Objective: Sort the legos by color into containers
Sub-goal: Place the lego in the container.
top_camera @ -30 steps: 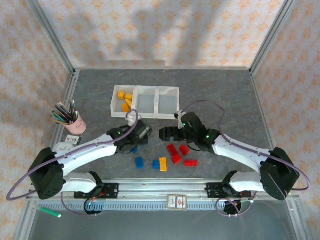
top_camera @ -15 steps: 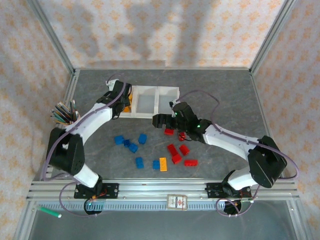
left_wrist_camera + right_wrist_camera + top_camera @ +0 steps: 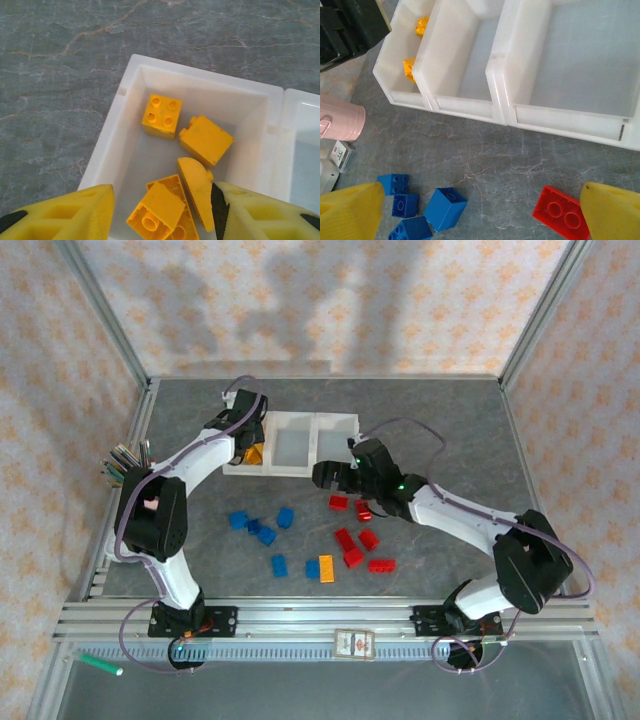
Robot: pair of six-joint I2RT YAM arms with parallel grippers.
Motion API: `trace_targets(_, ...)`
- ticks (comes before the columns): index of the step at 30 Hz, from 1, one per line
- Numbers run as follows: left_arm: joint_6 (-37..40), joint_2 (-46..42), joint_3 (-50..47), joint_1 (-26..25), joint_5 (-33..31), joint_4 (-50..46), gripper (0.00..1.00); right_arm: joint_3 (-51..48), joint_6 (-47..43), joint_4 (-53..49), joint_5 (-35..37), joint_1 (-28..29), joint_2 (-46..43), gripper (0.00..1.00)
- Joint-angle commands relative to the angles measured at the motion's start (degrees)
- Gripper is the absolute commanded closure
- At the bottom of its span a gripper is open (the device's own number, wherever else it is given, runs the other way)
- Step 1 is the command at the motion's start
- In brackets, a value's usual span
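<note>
The left gripper (image 3: 246,432) hangs over the containers' (image 3: 337,416) left compartment, and the right gripper (image 3: 322,476) sits just in front of them. Left wrist: jaws parted, holding nothing, yellow legos (image 3: 161,116) lying in the compartment beneath. Right wrist: jaws spread wide, empty, with blue legos (image 3: 445,207) and a red lego (image 3: 560,212) on the table (image 3: 485,155).
</note>
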Motion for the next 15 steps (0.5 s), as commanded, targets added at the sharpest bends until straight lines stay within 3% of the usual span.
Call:
trace_targets(1,-1.3,-5.7,-0.9,-0.3,5.1,-1.8,0.43,-0.7,-0.4,-1.1,-0.5,-1.2,-3.4,0.0)
trace_targets(7,-5.4,-15.7,-9.1,-6.7,9.2,-4.3,0.41,-2.8,-2.5,-5.9,-1.2,-2.5,-5.8,0.0)
trace_targets(15,-16.6,-27.1,-18.8,-23.1,9.9,-8.4,0.41,-6.5,-3.1,-14.1,-1.3,-3.6,-9.5,0.0)
